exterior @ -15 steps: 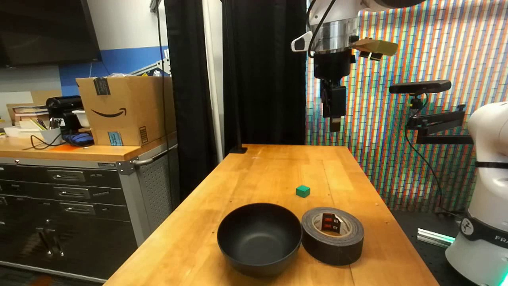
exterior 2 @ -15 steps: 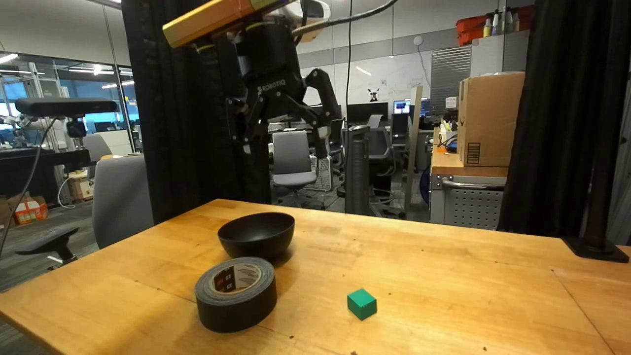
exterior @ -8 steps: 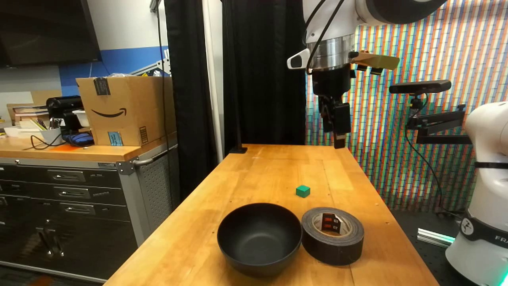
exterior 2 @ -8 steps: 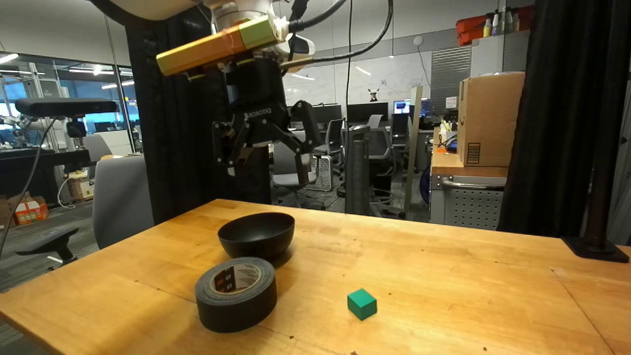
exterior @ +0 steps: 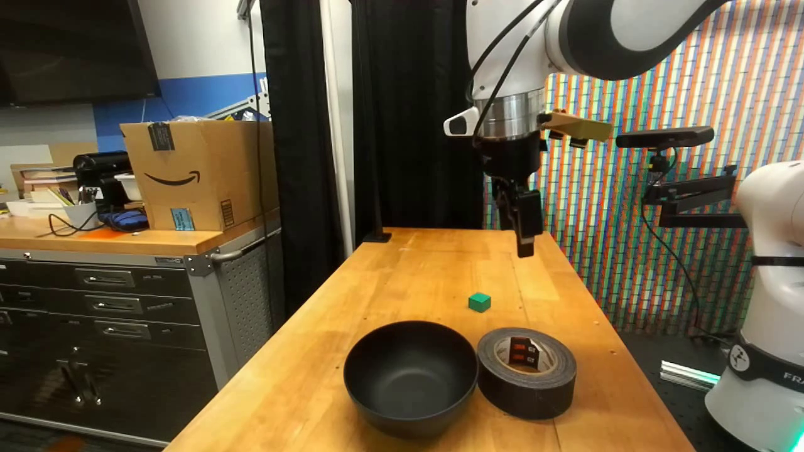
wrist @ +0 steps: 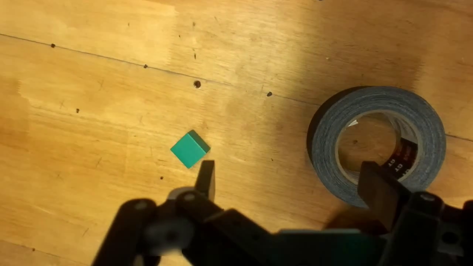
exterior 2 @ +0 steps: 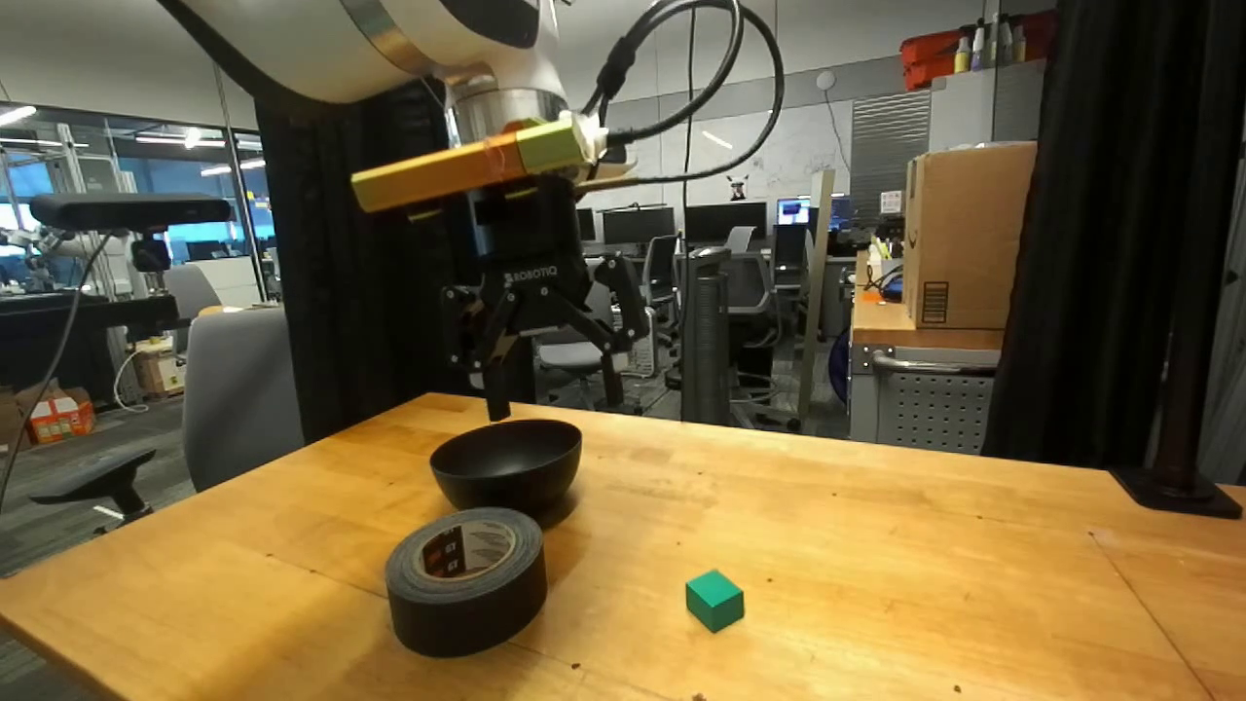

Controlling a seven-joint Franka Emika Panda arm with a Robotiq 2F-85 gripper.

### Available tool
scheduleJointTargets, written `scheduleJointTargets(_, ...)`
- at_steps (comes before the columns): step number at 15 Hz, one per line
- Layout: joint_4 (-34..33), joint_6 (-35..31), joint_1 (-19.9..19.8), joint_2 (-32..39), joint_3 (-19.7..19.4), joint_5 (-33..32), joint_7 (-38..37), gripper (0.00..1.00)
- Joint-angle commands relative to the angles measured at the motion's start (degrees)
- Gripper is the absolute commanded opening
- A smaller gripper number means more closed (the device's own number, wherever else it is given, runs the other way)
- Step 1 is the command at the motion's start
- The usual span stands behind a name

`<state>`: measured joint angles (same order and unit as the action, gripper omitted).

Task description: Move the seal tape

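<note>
Seal tape (exterior 2: 467, 596) lies flat on the table (exterior 2: 876, 545), near the black bowl (exterior: 411, 376); their outlines meet in both exterior views, so whether they touch, I cannot tell from where I stand. The gripper (wrist: 288, 164) hangs above the table, pointing down, and holds nothing; its fingers (wrist: 373, 184) are spread wide apart. The relation that matters, to my eye, is sideways: in the wrist view the roll sits at the right, and the finger on that side covers a part of its lower rim, while the opposite finger shows just beside the green cube (wrist: 189, 149); so the middle of the gap falls between cube and roll, and not over the tape. The roll is round, with its hole facing up; it has no long axis to respect, and a turn seems less needed than a shift along the line of the fingers, toward the roll and away from the cube. I judge that this is the approach, with the grasp not yet made; after the shift the gripper should go down, because the fingertips look well apart from the tape in height; if the roll is too wide for the gap, one finger inside the hole and one outside may serve better; the bowl could then disturb the outer one.
</note>
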<state>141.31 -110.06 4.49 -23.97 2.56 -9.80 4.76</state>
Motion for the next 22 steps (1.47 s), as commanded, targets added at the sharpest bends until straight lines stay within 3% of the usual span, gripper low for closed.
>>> scheduleJointTargets(1, -0.29, -1.92, 0.62, 2.68, 1.00, 0.56, -0.03, 1.00)
scheduleJointTargets(7, -0.60, -0.91, 2.52, 5.39, 4.35, 0.92, -2.65, 1.00)
scheduleJointTargets(13, 1.62, -6.02, 2.86, 7.86, 3.45, 4.75, -0.94, 1.00)
scheduleJointTargets(22, 1.97, -14.56, 2.20, 14.93, 2.12, 5.48, 3.36, 1.00)
